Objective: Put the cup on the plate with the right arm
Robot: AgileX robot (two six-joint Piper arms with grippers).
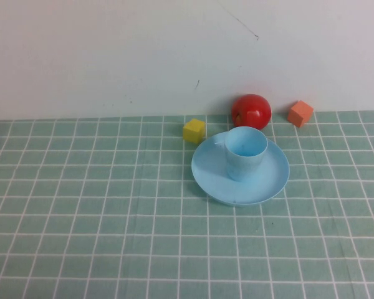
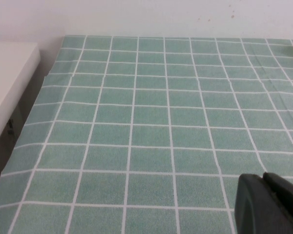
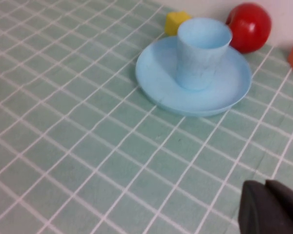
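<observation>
The light blue cup (image 1: 245,152) stands upright on the light blue plate (image 1: 207,171), near the plate's middle. Both also show in the right wrist view, the cup (image 3: 202,52) on the plate (image 3: 158,78). My right gripper (image 3: 264,184) is shut and empty, well back from the plate over the checked cloth. My left gripper (image 2: 263,177) is shut and empty over bare cloth far from the plate. Neither arm shows in the high view.
A red apple (image 1: 250,111), a yellow cube (image 1: 194,131) and an orange cube (image 1: 300,113) sit just behind the plate by the white wall. A green checked cloth (image 1: 87,212) covers the table. A white ledge (image 2: 10,83) lies beside the cloth's edge.
</observation>
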